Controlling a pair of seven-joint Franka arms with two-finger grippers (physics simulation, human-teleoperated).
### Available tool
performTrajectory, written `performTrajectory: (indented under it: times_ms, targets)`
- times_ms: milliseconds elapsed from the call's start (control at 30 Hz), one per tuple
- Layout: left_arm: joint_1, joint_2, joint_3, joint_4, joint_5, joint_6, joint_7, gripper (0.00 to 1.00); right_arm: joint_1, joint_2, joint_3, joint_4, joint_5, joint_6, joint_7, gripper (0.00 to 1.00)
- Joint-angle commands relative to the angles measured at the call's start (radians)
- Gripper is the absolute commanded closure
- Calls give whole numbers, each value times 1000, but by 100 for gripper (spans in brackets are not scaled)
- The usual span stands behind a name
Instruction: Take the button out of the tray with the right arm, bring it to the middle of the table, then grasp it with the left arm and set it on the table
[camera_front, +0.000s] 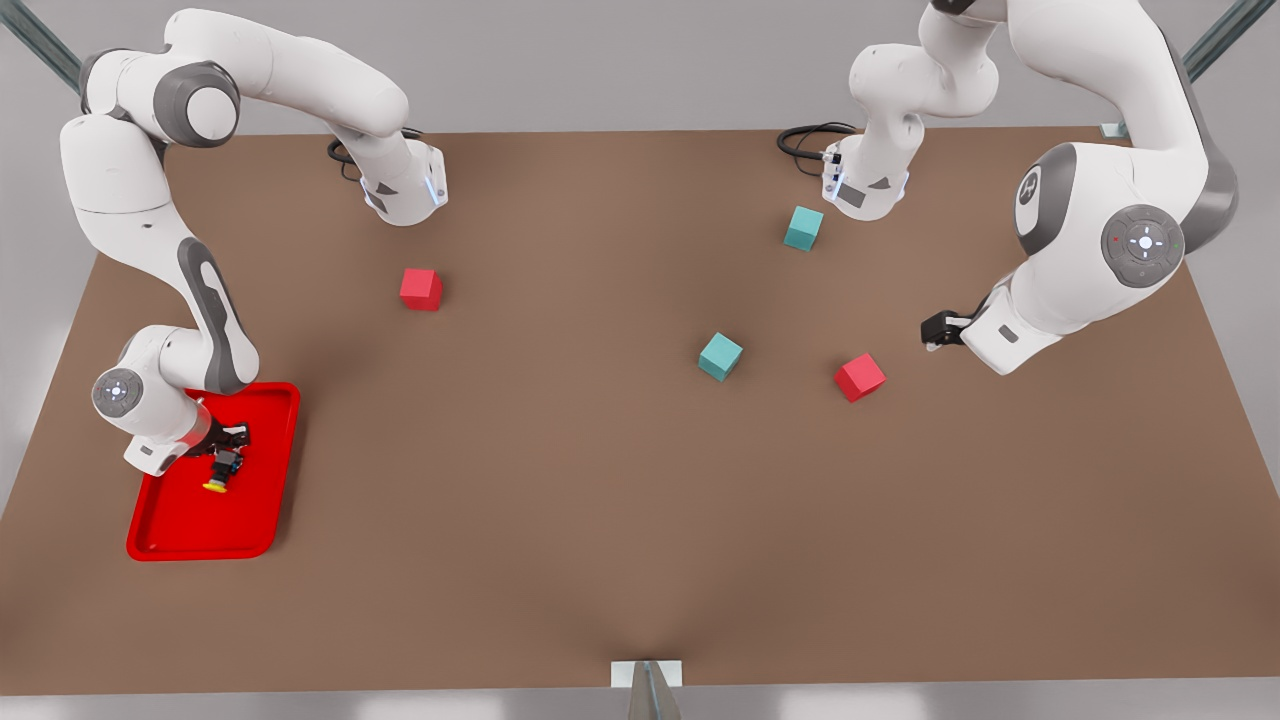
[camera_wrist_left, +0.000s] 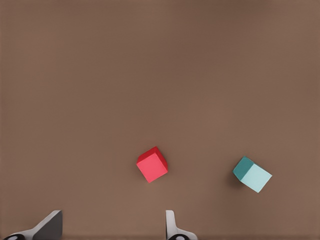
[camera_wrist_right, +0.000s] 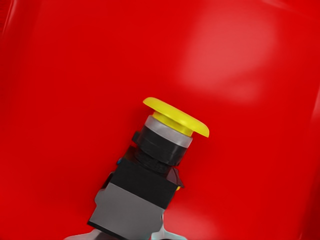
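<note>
While right claw (camera_front: 228, 447) grips button (camera_front: 220, 473), tray (camera_front: 262, 520) rim near.

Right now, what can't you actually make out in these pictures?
- Whether the button rests on the tray or hangs just above it: too small in the front view, and the right wrist view looks straight down on it.
- The right claw: tiny and dark against the button in the front view.
- The left claw: mostly behind its own wrist in the front view.

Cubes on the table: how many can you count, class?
4. Red cube toward the front view's left, teal cube at back right, teal cube mid-table, red cube beside it.
</note>
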Motion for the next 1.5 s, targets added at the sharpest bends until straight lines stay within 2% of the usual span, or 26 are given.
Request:
performTrajectory:
  times_ms: [0,67,100,133,167,200,267,300,333,367,400,467,500,567,700,900,1133,1200,1467]
  targets:
    - [-1,-1,0,0,1,-1,0,0,2,-1,1,0,3,-4,-18,58]
    - [0,-1,0,0,1,1,0,0,5,-2,1,0,14,-14,-6,55]
    - [-1,-1,0,0,1,-1,-1,0,10,-2,1,2,41,-16,-4,47]
    - [-1,-1,0,0,1,1,-1,0,14,-4,1,3,47,-20,17,13]
    - [-1,-1,0,0,1,1,-1,0,13,-5,2,3,47,-36,17,0]
    - [-6,-1,0,0,1,-1,-4,0,-10,-13,74,20,58,-102,17,0]
    - [-6,-1,0,0,1,-1,-4,0,-139,-87,330,130,69,-387,59,0]
    - [-6,-1,0,0,1,-1,-4,0,-148,-87,426,261,69,-559,66,0]
    - [-6,-1,0,0,1,1,-4,0,-128,-87,475,353,69,-666,68,0]
    - [-6,-1,0,0,1,1,-4,0,-122,-87,492,359,69,-668,71,0]
    - [-6,-1,0,0,1,1,-4,0,-81,-87,489,371,61,-660,131,0]
    - [-6,0,0,0,1,-1,-4,0,25,-87,427,439,57,-657,286,0]
    - [-6,0,0,0,1,1,-4,0,19,-81,424,450,55,-657,356,0]
    - [-6,0,0,0,1,1,-4,0,2,-42,358,450,53,-631,343,0]
    - [-6,0,0,0,1,1,-4,0,59,-24,271,462,60,-565,366,0]
    - [-6,7,0,0,1,1,-4,0,74,19,222,493,52,-541,421,0]
    - [-6,13,0,0,1,5,-1,0,102,179,194,666,50,-541,387,0]
    - [-6,14,0,0,1,5,-1,0,151,208,127,710,53,-541,373,0]
    - [-20,20,0,0,1,7,-3,0,128,225,121,623,64,-461,379,0]
